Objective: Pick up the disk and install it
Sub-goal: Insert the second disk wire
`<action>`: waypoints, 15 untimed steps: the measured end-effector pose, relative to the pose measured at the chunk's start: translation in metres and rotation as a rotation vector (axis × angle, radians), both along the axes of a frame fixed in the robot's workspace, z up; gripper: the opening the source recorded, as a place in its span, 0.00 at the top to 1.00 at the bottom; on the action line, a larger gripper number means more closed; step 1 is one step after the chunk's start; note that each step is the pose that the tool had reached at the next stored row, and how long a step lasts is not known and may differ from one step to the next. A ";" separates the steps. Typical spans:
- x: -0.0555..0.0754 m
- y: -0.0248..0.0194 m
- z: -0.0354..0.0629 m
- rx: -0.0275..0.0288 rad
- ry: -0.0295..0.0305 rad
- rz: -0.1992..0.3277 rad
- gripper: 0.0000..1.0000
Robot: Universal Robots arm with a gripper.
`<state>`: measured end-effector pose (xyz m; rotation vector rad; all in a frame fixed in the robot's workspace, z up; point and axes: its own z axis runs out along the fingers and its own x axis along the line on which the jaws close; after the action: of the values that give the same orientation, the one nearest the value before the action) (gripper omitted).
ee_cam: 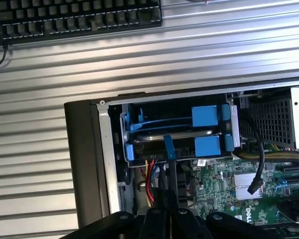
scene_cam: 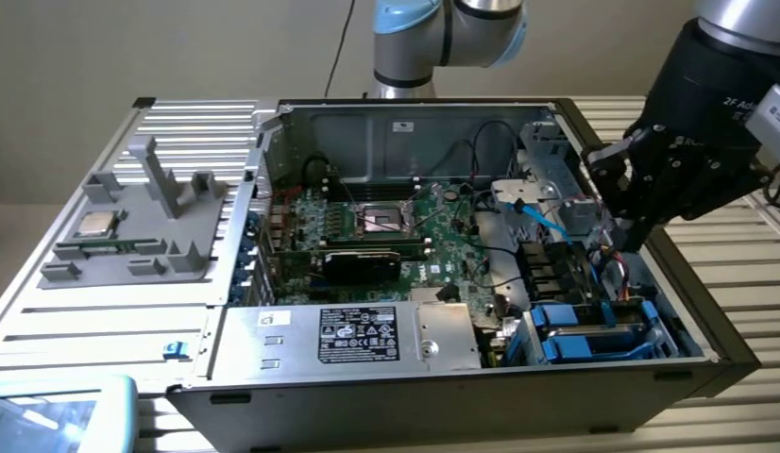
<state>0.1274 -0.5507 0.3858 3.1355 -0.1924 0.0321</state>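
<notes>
While the pincer [scene_cam: 632, 238] hangs closed and empty inside the open computer case [scene_cam: 692, 363], the disk [scene_cam: 594, 332], its bright blue plastic bracket glossy against stamped grey steel, sits in the bay just below it. From the wrist, the disk [ee_cam: 177, 137] lies ahead of the shut fingertips [ee_cam: 165, 209]; seating it well likely means pressing squarely, clear of the red cables [ee_cam: 149, 186].

Hidden and cut-off parts around the open computer case

The disk [ee_cam: 177, 137] sits in its bay at the case's [scene_cam: 711, 363] corner with only an edge showing between blue brackets; its label is out of sight. The gripper's [ee_cam: 165, 209] body is cropped by the wrist view's edge. The keyboard [ee_cam: 74, 17] is cut off too. The black label [scene_cam: 357, 333] on the silver box [scene_cam: 277, 342] is too small to read.
</notes>
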 end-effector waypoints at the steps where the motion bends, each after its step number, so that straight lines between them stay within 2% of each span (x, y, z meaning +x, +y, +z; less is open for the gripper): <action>1: 0.000 0.0043 0.0026 -0.0021 0.0000 0.000 0.89; 4: 0.000 0.0146 0.0088 -0.0083 0.0000 0.000 0.89; 6: 0.000 0.0188 0.0118 -0.0115 0.0000 0.000 0.89; 15: 0.000 0.0190 0.0122 -0.0120 0.0000 0.006 0.89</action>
<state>0.1273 -0.5318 0.3980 3.1241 -0.1822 0.0331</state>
